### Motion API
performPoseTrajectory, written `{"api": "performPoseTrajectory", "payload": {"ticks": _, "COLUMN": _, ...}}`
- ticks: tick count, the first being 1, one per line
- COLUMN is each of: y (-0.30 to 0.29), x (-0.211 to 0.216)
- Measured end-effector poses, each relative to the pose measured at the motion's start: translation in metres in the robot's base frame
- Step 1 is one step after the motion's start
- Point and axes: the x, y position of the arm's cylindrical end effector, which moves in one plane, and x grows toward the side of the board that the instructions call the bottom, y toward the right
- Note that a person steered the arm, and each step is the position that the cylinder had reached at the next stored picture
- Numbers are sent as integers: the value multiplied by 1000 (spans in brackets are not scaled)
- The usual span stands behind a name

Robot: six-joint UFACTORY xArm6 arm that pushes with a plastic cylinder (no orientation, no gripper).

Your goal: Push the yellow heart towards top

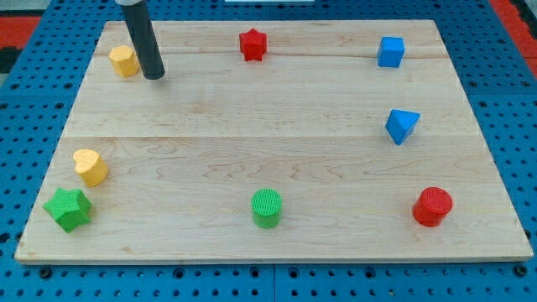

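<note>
The yellow heart (pixel 90 166) lies near the board's left edge, low in the view, just above a green star (pixel 68 208). My tip (pixel 153 76) rests on the board at the upper left, far above the heart and to its right. It stands right beside a yellow block (pixel 123 61), on that block's right, and I cannot tell if they touch. The dark rod rises from the tip to the view's top edge.
A red star (pixel 252 44) lies at the top middle and a blue cube (pixel 390 52) at the top right. A blue triangular block (pixel 402 126) lies at the right, a red cylinder (pixel 432 206) at the bottom right, a green cylinder (pixel 267 208) at the bottom middle. The wooden board (pixel 252 117) rests on blue pegboard.
</note>
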Motion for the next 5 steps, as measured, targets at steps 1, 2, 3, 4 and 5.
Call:
{"api": "performPoseTrajectory", "payload": {"ticks": 1, "y": -25, "x": 4}}
{"api": "performPoseTrajectory", "payload": {"ticks": 2, "y": -43, "x": -27}}
{"api": "performPoseTrajectory", "payload": {"ticks": 3, "y": -43, "x": -34}}
{"api": "performPoseTrajectory", "payload": {"ticks": 4, "y": -35, "x": -27}}
{"api": "performPoseTrajectory", "payload": {"ticks": 5, "y": -35, "x": -23}}
